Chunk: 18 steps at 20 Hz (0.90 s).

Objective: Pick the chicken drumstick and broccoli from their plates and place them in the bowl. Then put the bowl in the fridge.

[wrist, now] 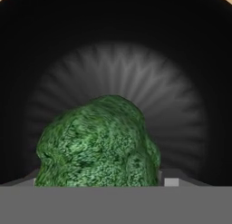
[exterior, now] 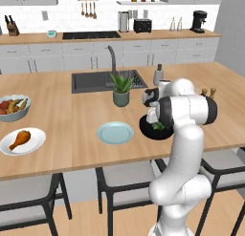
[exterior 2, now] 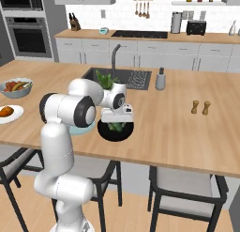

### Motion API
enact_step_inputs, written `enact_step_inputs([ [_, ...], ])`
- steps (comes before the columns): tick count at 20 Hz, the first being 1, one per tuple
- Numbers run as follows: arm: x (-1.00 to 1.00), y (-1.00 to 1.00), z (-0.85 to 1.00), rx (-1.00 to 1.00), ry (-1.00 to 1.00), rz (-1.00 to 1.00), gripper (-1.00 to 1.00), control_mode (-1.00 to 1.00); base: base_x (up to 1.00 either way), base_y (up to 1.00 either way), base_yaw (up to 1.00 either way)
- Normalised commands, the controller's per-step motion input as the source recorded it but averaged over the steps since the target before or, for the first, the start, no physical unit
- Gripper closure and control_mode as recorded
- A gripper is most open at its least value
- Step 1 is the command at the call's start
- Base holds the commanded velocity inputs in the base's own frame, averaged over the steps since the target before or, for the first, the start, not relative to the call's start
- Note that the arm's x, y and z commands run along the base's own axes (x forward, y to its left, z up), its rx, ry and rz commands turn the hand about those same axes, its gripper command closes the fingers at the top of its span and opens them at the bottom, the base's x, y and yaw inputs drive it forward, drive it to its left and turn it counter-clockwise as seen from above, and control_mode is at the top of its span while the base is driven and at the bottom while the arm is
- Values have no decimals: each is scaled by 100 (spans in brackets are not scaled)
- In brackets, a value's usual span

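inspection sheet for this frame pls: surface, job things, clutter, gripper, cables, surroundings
Surface: wooden island counter with a dark sink set in it.
Job's things: broccoli sits in the black bowl; chicken drumstick lies on the white plate; pale blue-green plate bare. Fridge: nothing seen.
Clutter: fruit bowl, potted plant, soap bottle, salt and pepper shakers.
Gripper: gripper is low over the bowl, jaws wide, either side of the broccoli; whether it grips, cannot tell.
Cables: nothing seen.
Surroundings: stools under the island; back counter with toaster, coffee machine, knife block; wall oven.
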Motion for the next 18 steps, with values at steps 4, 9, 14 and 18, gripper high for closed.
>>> enact_step_inputs([
  [4, 0, 0, 0, 0, 0, 0, -100, -100, 0, 0, 0],
  [9, 0, 0, 16, 0, 0, 0, -100, -100, 0, 0, 0],
  [14, -1, 0, 46, 0, 0, -2, -100, -100, 0, 0, 0],
  [18, -37, 0, 44, 0, 0, -2, -100, -100, 0, 0, 0],
])
